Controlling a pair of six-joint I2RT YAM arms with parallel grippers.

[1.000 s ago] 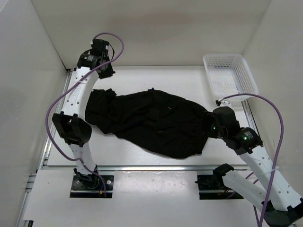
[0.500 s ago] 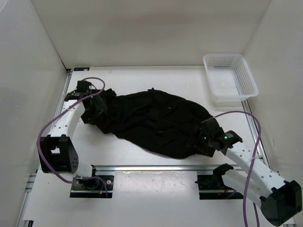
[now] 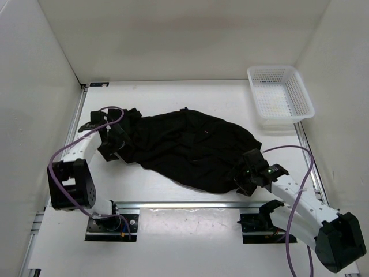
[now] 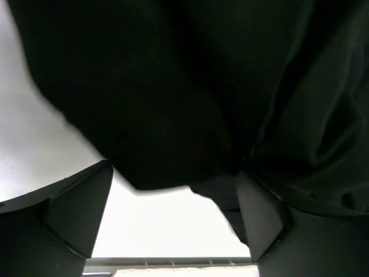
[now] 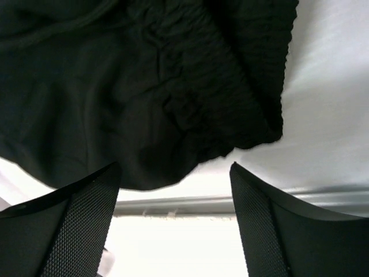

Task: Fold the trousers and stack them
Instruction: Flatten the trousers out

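Coming down low, both arms are now reaching the ends of the trousers (image 3: 184, 150), still lying crumpled mid-frame. The left claw (image 3: 115, 141) at left and the right claw (image 3: 242, 182) at lower right are both spreading wide, pinching nothing yet, so folding is only starting.

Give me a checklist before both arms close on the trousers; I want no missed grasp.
1. Left jaws open: ok, wide apart.
2. Right jaws open: ok, wide apart.
3. Trousers edge just ahead of left jaws: ok.
4. Ribbed waistband just ahead of right jaws: ok.
5. Trousers spread flat: not ok, bunched and wrinkled.
6. Basket apart from trousers and arms: ok.
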